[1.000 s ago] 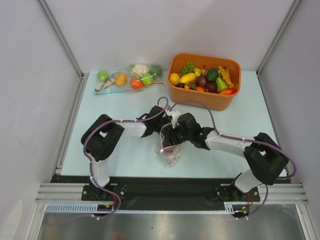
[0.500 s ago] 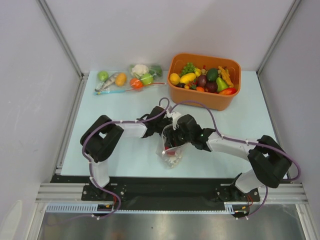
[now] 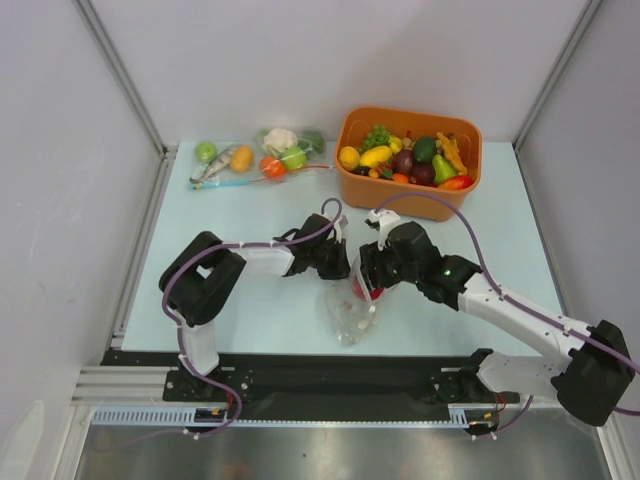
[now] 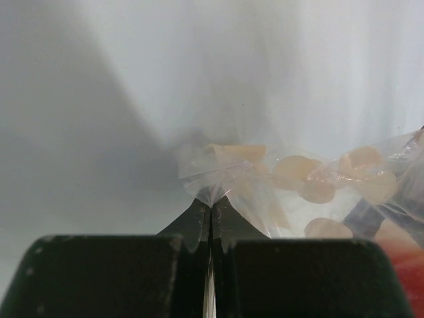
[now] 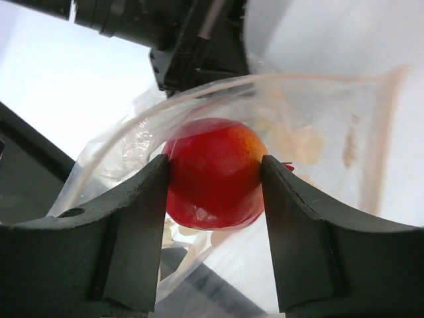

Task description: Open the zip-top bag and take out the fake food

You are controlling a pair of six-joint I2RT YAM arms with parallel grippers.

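Note:
The zip-top bag hangs crumpled over the near middle of the table, clear and crinkly. My left gripper is shut on its upper edge, and in the left wrist view the jaws pinch a gathered corner of the film. The right gripper is shut on a round red piece of fake food, one finger on each side. The fruit sits at the bag's open mouth. Pale blurred shapes show through the plastic; I cannot tell what they are.
An orange bin full of plastic fruit and vegetables stands at the back right. Other clear bags with toy food lie at the back left. Metal rails border the table on both sides and along the near edge.
The right arm has swung out to the right and drawn its gripper back from deep in the bag, with the red fruit held in it. The left gripper still pinches the bag.

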